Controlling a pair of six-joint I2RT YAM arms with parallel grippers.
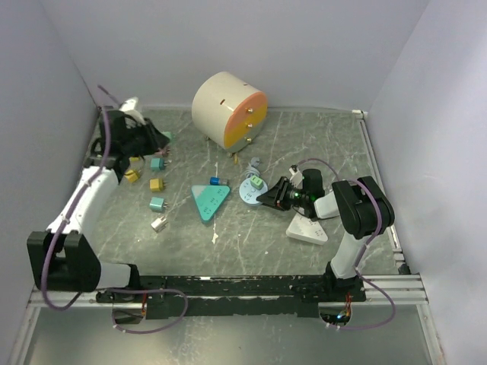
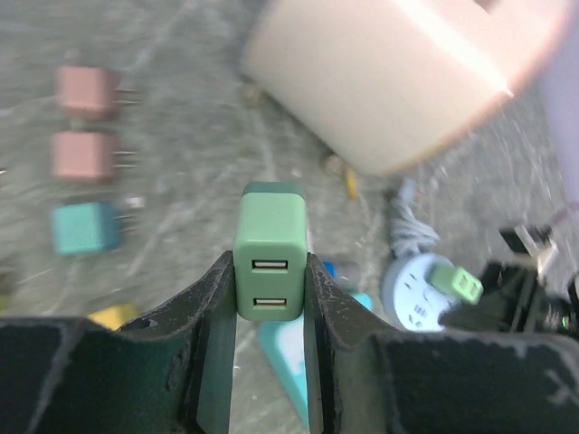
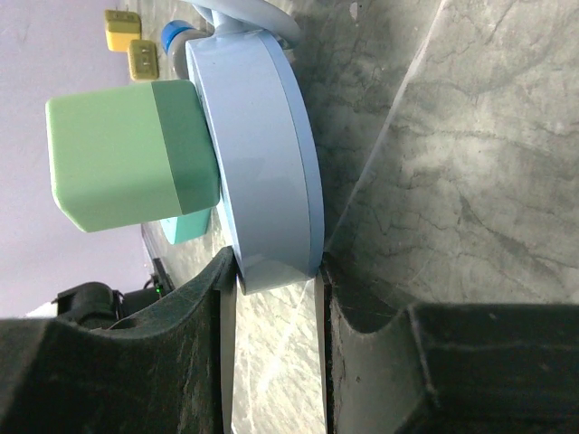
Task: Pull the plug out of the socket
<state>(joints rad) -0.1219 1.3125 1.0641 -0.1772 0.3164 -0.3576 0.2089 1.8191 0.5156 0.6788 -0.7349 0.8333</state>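
Right now we see the right gripper (image 3: 276,267) closed tight on the rim of the round blue socket (image 3: 262,136), low in the right wrist view, holding it flat on the table. The light green plug (image 3: 118,154) sits fully seated in the socket's face, at left centre of that view. From overhead, both lie just right of centre.

At the upper left of the overhead view, the left gripper (image 2: 269,262) is shut on a separate green USB charger (image 2: 269,253), well apart from the socket.

We judge one green plug already pulled off and being carried away, with another still in the socket. The left gripper would need to free itself, cross to the remaining plug, grip its body and draw straight out while the right gripper holds firm.

The table (image 1: 319,152) is grey-green marbled stone, boxed in by plain white walls (image 1: 304,46). A cream and orange drum (image 1: 228,110) stands at upper centre, with small teal and yellow plugs (image 1: 157,183) scattered at left.
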